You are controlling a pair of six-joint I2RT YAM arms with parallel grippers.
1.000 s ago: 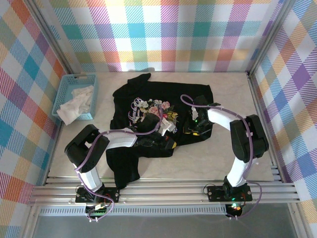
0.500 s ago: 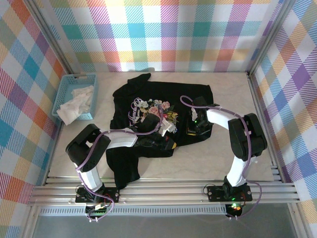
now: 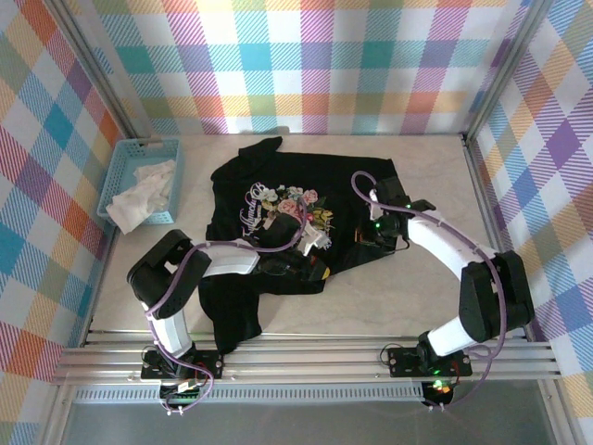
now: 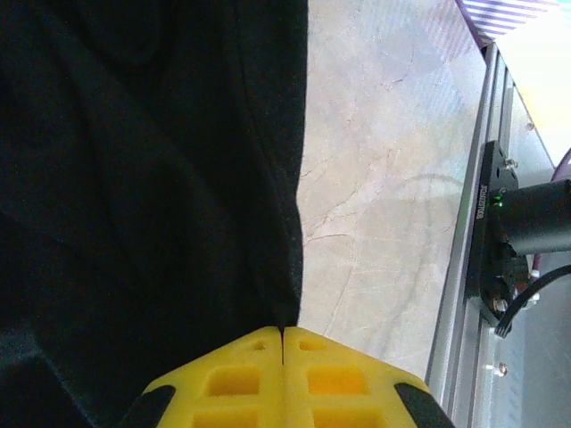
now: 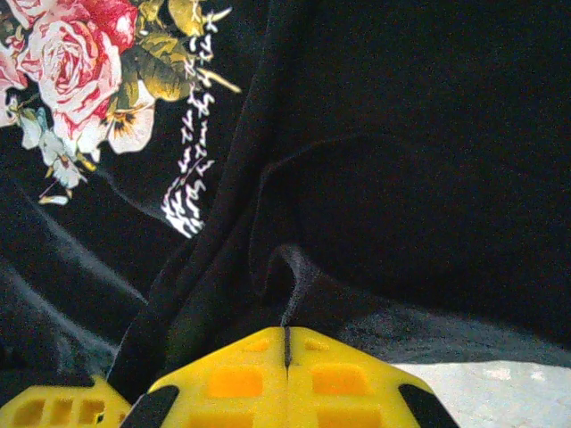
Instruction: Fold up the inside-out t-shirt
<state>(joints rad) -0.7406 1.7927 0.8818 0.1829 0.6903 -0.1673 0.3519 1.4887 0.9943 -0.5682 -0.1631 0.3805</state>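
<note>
The black t-shirt [image 3: 352,181] lies crumpled in the middle of the table, its flower print [image 3: 283,204] facing up. My left gripper [image 3: 315,264] is at the shirt's near hem. In the left wrist view its yellow fingers [image 4: 232,383] are shut on the black cloth's edge [image 4: 285,267], with bare table to the right of it. My right gripper [image 3: 371,239] is a little to the right on the same hem. It is shut on a raised fold of the t-shirt [image 5: 294,267], with the rose print [image 5: 80,62] beyond. A left gripper finger [image 5: 45,410] shows at the lower left there.
A light-blue basket [image 3: 125,162] holding a white cloth [image 3: 139,199] stands at the far left. Bare marble table [image 3: 435,185] lies right of the shirt. An aluminium rail [image 4: 464,267] and the right arm's base [image 4: 535,214] border the near edge. Checked walls enclose the table.
My right gripper has shut on a fold of the shirt's hem, and the right arm's elbow has swung outward to the right. The left arm has stayed put, still gripping the hem.
</note>
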